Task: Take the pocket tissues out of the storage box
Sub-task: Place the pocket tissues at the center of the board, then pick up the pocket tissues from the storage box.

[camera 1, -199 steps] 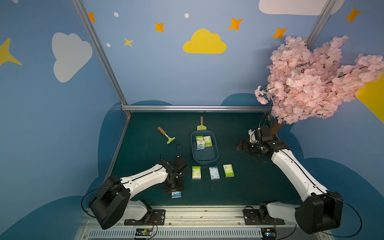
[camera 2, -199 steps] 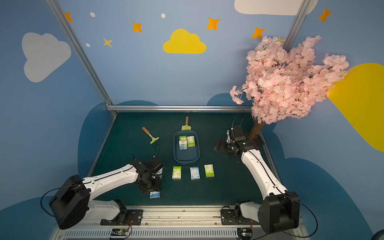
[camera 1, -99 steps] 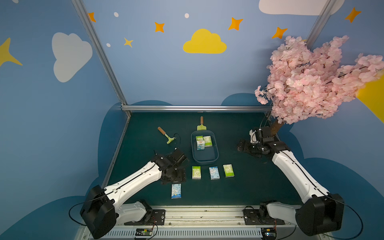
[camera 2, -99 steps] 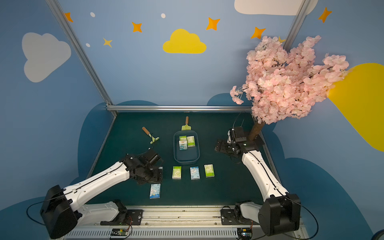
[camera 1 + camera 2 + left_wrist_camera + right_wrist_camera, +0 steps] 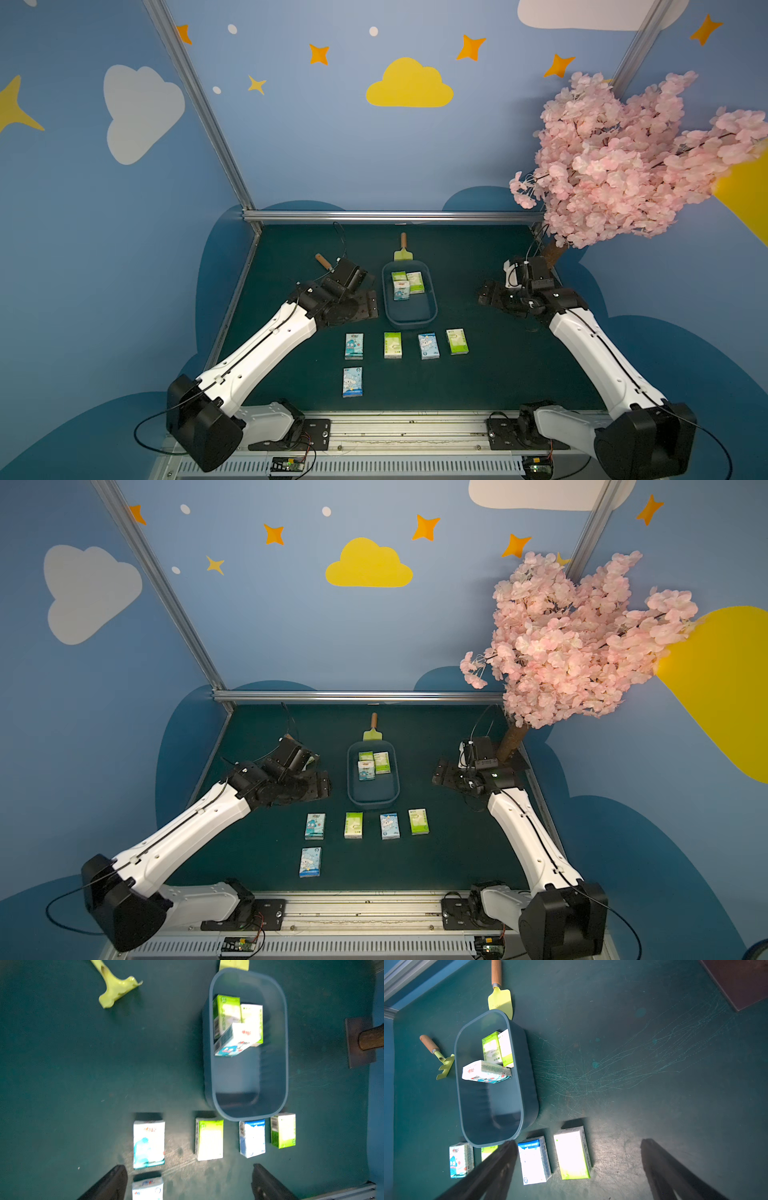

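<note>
Matting (image 5: 612, 1064), dark green and scratched, beneath blue cloud-painted walls (image 5: 332, 145); left end effector (image 5: 189, 1167) and right end effector (image 5: 579, 1141) gape empty.

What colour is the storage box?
Dark slate blue; the storage box shows best in the right wrist view.

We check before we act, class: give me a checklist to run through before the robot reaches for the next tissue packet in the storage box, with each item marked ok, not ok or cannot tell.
1. Left claw open and empty: ok.
2. Right claw open and empty: ok.
3. Storage box emptied: not ok, three packets inside.
4. Blue packet in the box lying flat: not ok, it leans on the two green packets.
5. Five removed packets clear of the box: ok.
6. Toy shovel free of the box's far wall: cannot tell.
</note>
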`<state>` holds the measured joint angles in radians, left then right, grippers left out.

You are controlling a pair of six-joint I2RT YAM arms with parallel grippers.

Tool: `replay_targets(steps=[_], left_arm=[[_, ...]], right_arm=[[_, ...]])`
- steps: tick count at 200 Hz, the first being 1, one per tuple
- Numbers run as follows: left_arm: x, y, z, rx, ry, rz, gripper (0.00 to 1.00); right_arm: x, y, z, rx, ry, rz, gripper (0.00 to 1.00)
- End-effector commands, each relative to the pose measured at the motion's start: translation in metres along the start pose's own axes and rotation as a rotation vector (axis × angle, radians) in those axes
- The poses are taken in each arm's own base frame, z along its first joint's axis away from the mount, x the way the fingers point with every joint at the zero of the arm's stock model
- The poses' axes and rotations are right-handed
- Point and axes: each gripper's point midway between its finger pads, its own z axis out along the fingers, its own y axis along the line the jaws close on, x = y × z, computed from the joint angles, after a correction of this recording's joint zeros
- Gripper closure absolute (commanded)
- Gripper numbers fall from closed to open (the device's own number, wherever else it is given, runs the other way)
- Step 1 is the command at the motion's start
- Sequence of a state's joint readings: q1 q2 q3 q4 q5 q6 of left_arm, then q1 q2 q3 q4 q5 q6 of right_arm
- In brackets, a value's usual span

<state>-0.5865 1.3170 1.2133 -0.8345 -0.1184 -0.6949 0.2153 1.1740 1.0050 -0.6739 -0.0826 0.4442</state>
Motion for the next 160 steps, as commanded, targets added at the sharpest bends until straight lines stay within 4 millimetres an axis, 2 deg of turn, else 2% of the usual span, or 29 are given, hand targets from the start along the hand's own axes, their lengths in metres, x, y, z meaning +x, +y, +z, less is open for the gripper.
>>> replay_targets(steps=[1, 31, 69, 129, 160], left_arm=[[-0.028, -0.027, 0.007, 0.078, -0.044, 0.038, 0.05], [-0.050, -0.050, 0.024, 0.100, -0.030, 0.101, 0.05], [-0.066, -0.070, 0.052, 0.101, 0.016, 0.170, 0.05], [-0.074, -0.092, 0.103, 0.043, 0.077, 0.223, 0.12], [-0.073, -0.093, 0.125, -0.047, 0.122, 0.245, 0.12]], right_arm=[[0.000, -0.005, -0.005, 0.015, -0.022, -0.001, 0.02], [0.001, -0.008, -0.009, 0.018, -0.032, 0.005, 0.02], [0.003, -0.012, -0.015, 0.025, -0.043, 0.014, 0.02], [0.003, -0.018, -0.021, 0.031, -0.059, 0.029, 0.02], [0.004, -0.022, -0.023, 0.038, -0.065, 0.038, 0.02]])
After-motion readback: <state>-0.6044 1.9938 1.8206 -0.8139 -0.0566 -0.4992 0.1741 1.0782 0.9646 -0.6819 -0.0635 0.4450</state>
